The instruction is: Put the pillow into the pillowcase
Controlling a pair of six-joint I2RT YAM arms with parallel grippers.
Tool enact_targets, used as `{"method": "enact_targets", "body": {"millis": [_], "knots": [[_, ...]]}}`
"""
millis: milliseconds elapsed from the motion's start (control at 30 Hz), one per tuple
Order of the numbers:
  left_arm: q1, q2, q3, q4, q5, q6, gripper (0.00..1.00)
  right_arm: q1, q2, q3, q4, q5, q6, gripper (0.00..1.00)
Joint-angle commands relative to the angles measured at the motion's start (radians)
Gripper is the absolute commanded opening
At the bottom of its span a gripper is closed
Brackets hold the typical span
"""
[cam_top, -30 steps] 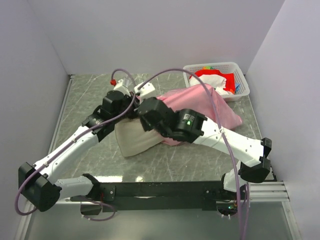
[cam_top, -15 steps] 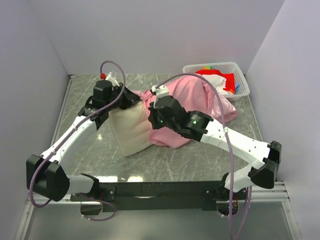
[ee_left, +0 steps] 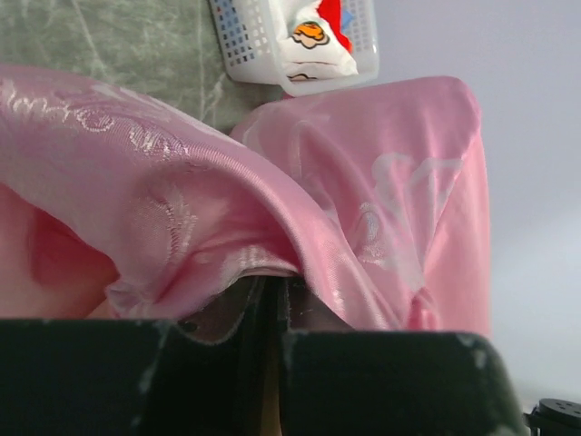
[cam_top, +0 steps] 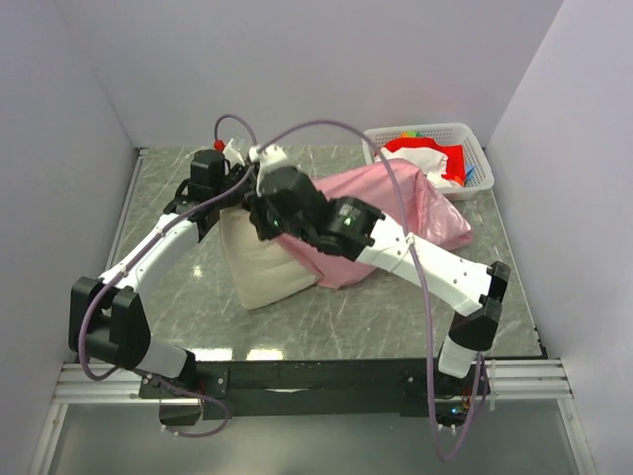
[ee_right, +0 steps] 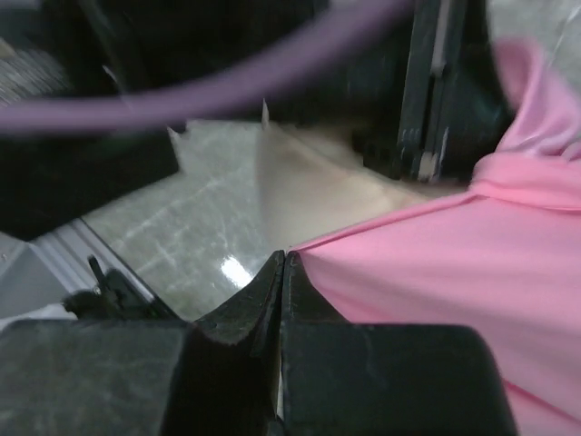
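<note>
The cream-white pillow (cam_top: 259,269) lies left of the table's middle, its right part covered by the pink pillowcase (cam_top: 401,203), which is held up like a tent. My left gripper (cam_top: 237,186) is at the pillow's far edge. In the left wrist view it (ee_left: 272,292) is shut on the pillowcase's edge (ee_left: 182,227), which drapes over the jaws. My right gripper (cam_top: 261,220) is just beside it. In the right wrist view it (ee_right: 284,260) is shut on the pillowcase's hem (ee_right: 427,263), with the pillow (ee_right: 309,186) behind.
A white basket (cam_top: 427,136) of red and white cloth stands at the back right, and also shows in the left wrist view (ee_left: 250,41). Grey walls close the table on three sides. The two arms cross closely above the pillow.
Both grippers have moved toward the back, the right one also to the left, drawing the pillowcase's open edge further over the pillow. The pink fabric now stands higher and tauter.
</note>
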Motion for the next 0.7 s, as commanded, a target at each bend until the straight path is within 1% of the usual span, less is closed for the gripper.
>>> {"method": "enact_targets", "body": {"millis": [0, 33, 67, 133, 167, 200, 233, 267, 300, 333, 433, 467, 500, 533, 567, 600, 667], "knots": [[-0.013, 0.037, 0.023, 0.068, 0.035, -0.042, 0.12, 0.017, 0.062, 0.333, -0.113, -0.081, -0.016, 0.00], [-0.013, 0.031, 0.022, 0.072, 0.014, -0.058, 0.14, -0.002, 0.070, 0.359, -0.118, -0.125, -0.010, 0.00], [-0.011, 0.025, 0.009, 0.078, 0.004, -0.072, 0.23, -0.059, 0.075, 0.365, -0.112, -0.161, -0.001, 0.00], [-0.004, 0.008, 0.009, 0.081, -0.016, -0.095, 0.25, -0.102, 0.063, 0.330, -0.071, -0.224, 0.027, 0.00], [0.001, 0.003, 0.017, 0.081, -0.017, -0.095, 0.31, -0.121, 0.054, 0.282, -0.056, -0.234, 0.030, 0.00], [0.007, 0.002, 0.028, 0.074, -0.020, -0.090, 0.41, -0.148, 0.041, 0.261, -0.033, -0.243, 0.039, 0.00], [0.022, 0.000, 0.041, 0.027, -0.030, -0.070, 0.51, -0.161, 0.038, 0.246, -0.028, -0.246, 0.044, 0.00], [0.034, -0.003, 0.072, -0.004, -0.057, -0.060, 0.72, -0.168, 0.035, 0.231, -0.026, -0.246, 0.044, 0.00], [0.050, -0.018, 0.080, -0.029, -0.074, -0.049, 0.77, -0.182, 0.034, 0.226, -0.030, -0.239, 0.044, 0.00], [0.085, -0.030, 0.081, -0.044, -0.085, -0.047, 0.78, -0.191, 0.034, 0.220, -0.031, -0.225, 0.042, 0.00], [0.151, -0.119, 0.061, -0.118, -0.175, -0.029, 0.81, -0.222, 0.025, 0.171, -0.027, -0.211, 0.047, 0.00], [0.159, -0.144, 0.069, -0.203, -0.232, -0.015, 0.88, -0.227, 0.018, 0.123, -0.016, -0.203, 0.047, 0.00], [0.166, -0.191, 0.077, -0.259, -0.357, -0.003, 0.91, -0.231, 0.009, 0.103, -0.008, -0.176, 0.047, 0.00], [0.170, -0.214, 0.081, -0.291, -0.423, 0.025, 0.98, -0.237, 0.008, 0.088, -0.005, -0.162, 0.044, 0.00], [0.170, -0.237, 0.080, -0.322, -0.485, 0.031, 1.00, -0.239, 0.008, 0.065, -0.003, -0.148, 0.039, 0.00], [0.170, -0.277, 0.075, -0.381, -0.585, 0.039, 0.99, -0.240, 0.018, 0.060, -0.010, -0.122, 0.030, 0.00], [0.173, -0.337, 0.040, -0.440, -0.658, 0.025, 1.00, -0.254, 0.053, 0.069, -0.023, -0.126, 0.024, 0.00]]}}
